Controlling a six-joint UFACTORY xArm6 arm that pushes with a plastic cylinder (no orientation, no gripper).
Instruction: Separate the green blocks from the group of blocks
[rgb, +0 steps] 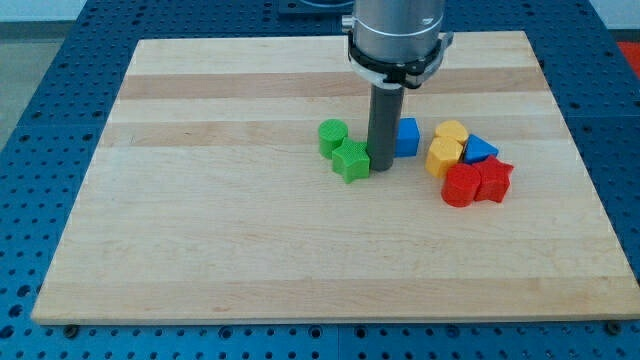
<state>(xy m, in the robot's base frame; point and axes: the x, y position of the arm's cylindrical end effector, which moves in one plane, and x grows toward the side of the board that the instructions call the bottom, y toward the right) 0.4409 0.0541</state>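
- A pale wooden board (200, 250) lies on a blue perforated table (40, 60); I read no brand, label or writing anywhere.
- Toward the view's left of the cluster sit my task's things: a green cylinder (332, 136) and, touching it at lower right, a green star-shaped block (351, 160).
- I judge both light, stiff and smooth plastic, likely to slide and spin; I cannot grasp, so I would push squarely on a side face.
- My tip (381, 166) stands just right of the star, seemingly touching; it has no jaws, holding nothing.
- Behind my rod: a blue cube (407, 137).
- Farther right: two yellow blocks (446, 150), a blue triangle (479, 150), two red blocks (476, 183).
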